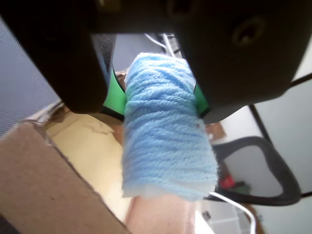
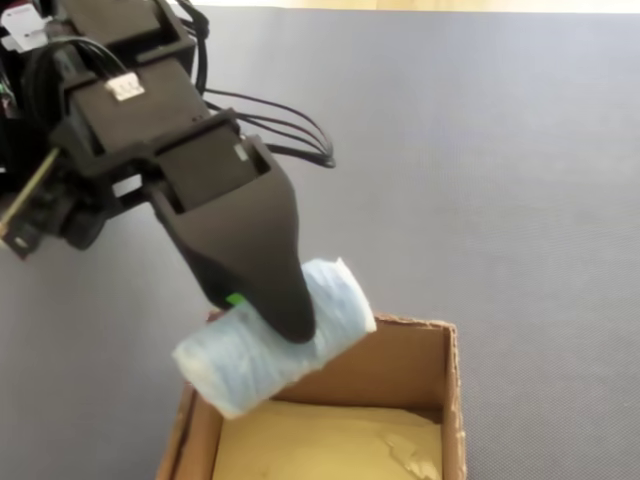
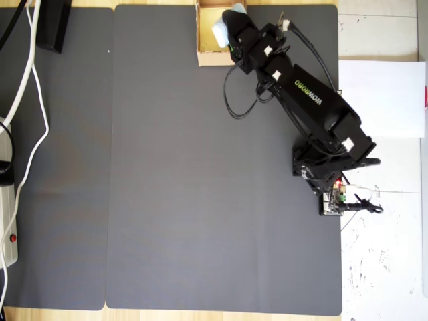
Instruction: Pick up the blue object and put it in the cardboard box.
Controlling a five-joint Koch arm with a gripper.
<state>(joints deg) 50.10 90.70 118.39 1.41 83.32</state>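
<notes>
1. Wrist view: the gripper [image 1: 161, 105] holds the blue object [image 1: 165, 134] between its two black jaws, one pressed to each side of the upper part of the bundle. Green pads [image 1: 113, 95] show where the jaws meet the yarn. Most of the bundle hangs clear below the jaw tips, its lower end free. Beneath and to the left lies the box [image 1: 34, 180], its torn brown wall nearest the camera and its pale yellowish floor showing behind the bundle.

2. Fixed view: the gripper [image 2: 262, 305] is clamped across the middle of the blue object [image 2: 230, 360], which lies tilted, its right end higher than its left. One black jaw covers the middle of the bundle; both ends stick out past it. The bundle hangs above the box's [image 2: 452, 400] far-left corner, overlapping the far wall, not touching the floor inside. The box sits on the grey mat [image 2: 480, 150] at the lower edge of this view.

3. Overhead view: the box [image 3: 204, 40] stands at the mat's [image 3: 167, 187] top edge, right of centre. The arm [image 3: 301, 90] reaches from the mat's right edge up to it. The blue object [image 3: 221, 32] shows at the gripper [image 3: 227, 28], over the box's right side.
</notes>
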